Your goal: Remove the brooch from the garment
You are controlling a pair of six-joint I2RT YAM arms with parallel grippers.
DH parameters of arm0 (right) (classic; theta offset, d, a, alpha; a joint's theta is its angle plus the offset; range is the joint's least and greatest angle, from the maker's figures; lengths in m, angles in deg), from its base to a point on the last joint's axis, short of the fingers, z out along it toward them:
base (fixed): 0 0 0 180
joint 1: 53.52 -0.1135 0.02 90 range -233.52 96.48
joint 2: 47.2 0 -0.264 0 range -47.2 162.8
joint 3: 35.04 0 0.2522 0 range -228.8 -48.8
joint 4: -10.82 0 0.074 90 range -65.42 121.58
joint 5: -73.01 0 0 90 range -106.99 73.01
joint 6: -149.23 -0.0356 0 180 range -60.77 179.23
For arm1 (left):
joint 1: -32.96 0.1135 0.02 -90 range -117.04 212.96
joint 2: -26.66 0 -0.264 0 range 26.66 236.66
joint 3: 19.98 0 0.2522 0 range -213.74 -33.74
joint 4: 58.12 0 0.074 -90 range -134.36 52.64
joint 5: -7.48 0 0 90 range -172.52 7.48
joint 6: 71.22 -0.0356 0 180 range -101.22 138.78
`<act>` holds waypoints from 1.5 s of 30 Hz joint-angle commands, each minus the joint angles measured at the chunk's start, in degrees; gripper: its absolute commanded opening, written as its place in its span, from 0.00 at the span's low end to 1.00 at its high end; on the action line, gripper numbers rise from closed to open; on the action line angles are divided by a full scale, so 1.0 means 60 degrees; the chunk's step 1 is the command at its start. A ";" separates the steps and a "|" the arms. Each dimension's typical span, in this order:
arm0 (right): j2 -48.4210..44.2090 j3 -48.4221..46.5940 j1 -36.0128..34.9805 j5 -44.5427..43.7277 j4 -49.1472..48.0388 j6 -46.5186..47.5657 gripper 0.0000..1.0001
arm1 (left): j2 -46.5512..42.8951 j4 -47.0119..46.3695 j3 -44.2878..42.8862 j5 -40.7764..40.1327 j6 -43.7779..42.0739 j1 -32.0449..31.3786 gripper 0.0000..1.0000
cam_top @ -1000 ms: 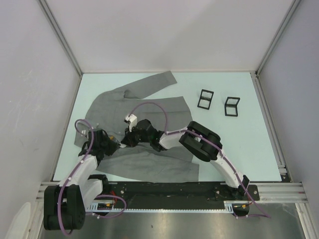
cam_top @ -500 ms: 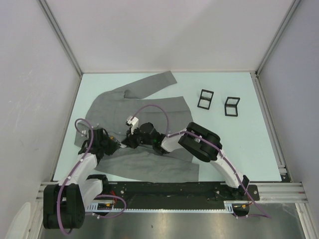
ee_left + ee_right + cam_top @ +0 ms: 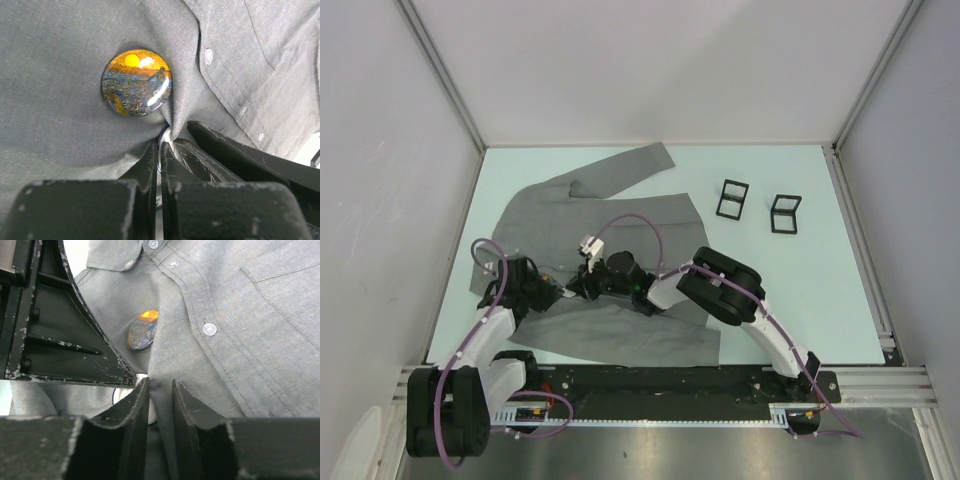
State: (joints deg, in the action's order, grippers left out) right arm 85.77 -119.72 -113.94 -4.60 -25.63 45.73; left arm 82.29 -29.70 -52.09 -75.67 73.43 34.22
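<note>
The brooch (image 3: 136, 82) lies upper centre, directly ahead of the left gripper (image 3: 159, 148), which pinches the rim of a white round badge. The right gripper (image 3: 157, 386) stands slightly parted astride a fold.

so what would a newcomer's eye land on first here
The shiny round brooch with its orange sunset picture, on the grey garment in the left wrist view. From above, that garment sprawls over the left of the pale table, the left arm and right arm bent over its middle.
</note>
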 commanded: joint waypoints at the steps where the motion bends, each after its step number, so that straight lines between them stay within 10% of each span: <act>1: 0.0793 0.0745 -0.0081 -0.0101 0.2173 0.0755 0.30 | -0.0015 -0.0333 -0.0574 -0.0058 0.0179 0.0215 0.01; 15: 0.0574 0.0818 -0.0330 -0.1053 0.2715 0.1634 0.39 | 0.0468 -0.0275 -0.0985 0.0410 -0.0495 0.0596 0.00; 30: 0.0397 0.1331 -0.0125 -0.0423 0.1953 0.1767 0.27 | 0.0820 -0.0377 -0.1014 0.0586 -0.0935 0.0875 0.01; 45: -0.1301 0.1024 0.0344 0.0148 0.3139 -0.1836 0.47 | 0.0659 -0.0538 -0.0194 0.0821 -0.1462 0.0875 0.00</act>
State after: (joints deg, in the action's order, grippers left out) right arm 79.41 -114.06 -112.13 -5.06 -20.35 42.43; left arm 87.34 -31.08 -54.80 -69.28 66.94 38.74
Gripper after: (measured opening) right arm 0.474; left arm 0.009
